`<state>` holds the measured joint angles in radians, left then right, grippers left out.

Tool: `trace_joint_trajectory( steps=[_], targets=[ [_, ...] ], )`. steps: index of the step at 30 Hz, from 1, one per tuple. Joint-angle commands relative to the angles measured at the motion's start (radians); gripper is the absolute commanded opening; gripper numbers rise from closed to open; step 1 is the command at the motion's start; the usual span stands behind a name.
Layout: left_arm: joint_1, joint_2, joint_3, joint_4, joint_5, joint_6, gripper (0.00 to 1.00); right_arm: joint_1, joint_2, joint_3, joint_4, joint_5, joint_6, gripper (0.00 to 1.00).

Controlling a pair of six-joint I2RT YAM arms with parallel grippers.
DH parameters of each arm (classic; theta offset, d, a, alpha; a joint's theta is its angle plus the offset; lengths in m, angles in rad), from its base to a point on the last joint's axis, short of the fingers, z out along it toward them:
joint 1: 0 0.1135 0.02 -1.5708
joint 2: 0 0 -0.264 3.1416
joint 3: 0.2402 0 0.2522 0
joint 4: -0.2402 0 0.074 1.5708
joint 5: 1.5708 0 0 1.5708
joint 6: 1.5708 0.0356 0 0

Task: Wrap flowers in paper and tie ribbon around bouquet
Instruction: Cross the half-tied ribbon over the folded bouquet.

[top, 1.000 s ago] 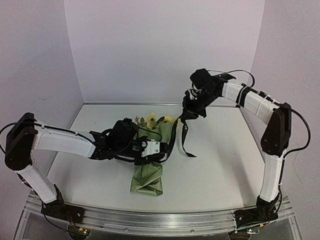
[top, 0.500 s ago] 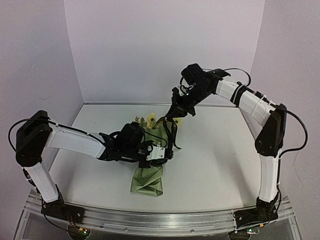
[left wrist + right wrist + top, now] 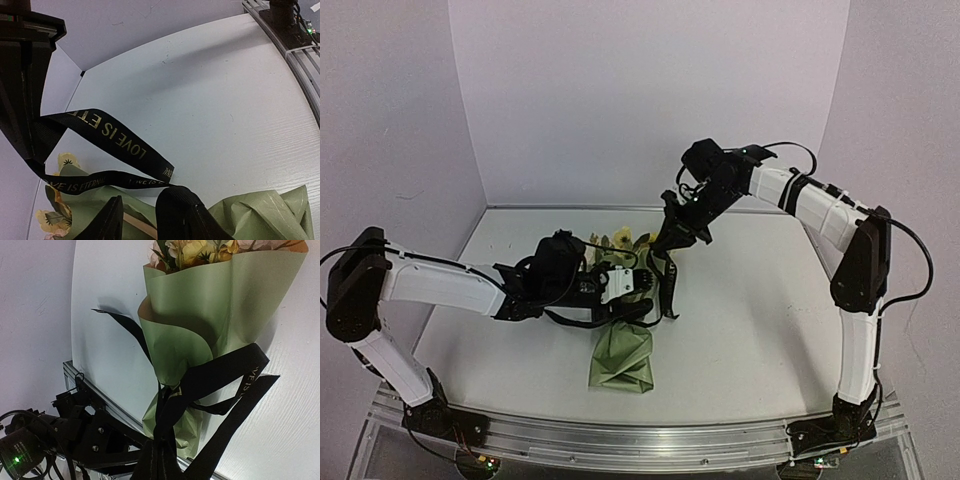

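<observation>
The bouquet (image 3: 623,352) lies mid-table (image 3: 760,320), its flowers (image 3: 620,240) toward 12 o'clock and its twisted paper tail toward 6 o'clock. The black ribbon (image 3: 225,371) loops round its waist and rises toward 1 o'clock into the right gripper (image 3: 680,230), whose fingers are clamped on it. The left gripper (image 3: 144,207) reaches in from 9 o'clock over the wrap's middle, fingers parted, holding nothing.
</observation>
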<state>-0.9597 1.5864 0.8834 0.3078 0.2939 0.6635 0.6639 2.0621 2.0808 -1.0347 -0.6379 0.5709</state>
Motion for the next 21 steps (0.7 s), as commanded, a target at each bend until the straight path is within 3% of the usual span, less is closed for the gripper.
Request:
trace_joint_trajectory(
  steps=[1, 14, 21],
  targets=[
    [0.011, -0.017, 0.006, 0.034, 0.028, -0.032, 0.44, 0.008, -0.051, 0.000, -0.017, -0.008, -0.025, 0.00],
    [0.009, 0.111, 0.152, -0.032, 0.132, 0.023, 0.42, 0.007, -0.085, -0.046, -0.079, 0.052, -0.098, 0.00],
    [-0.007, 0.169, 0.204, -0.054, 0.157, 0.045, 0.47, 0.006, -0.094, -0.061, -0.092, 0.057, -0.113, 0.00]
  ],
)
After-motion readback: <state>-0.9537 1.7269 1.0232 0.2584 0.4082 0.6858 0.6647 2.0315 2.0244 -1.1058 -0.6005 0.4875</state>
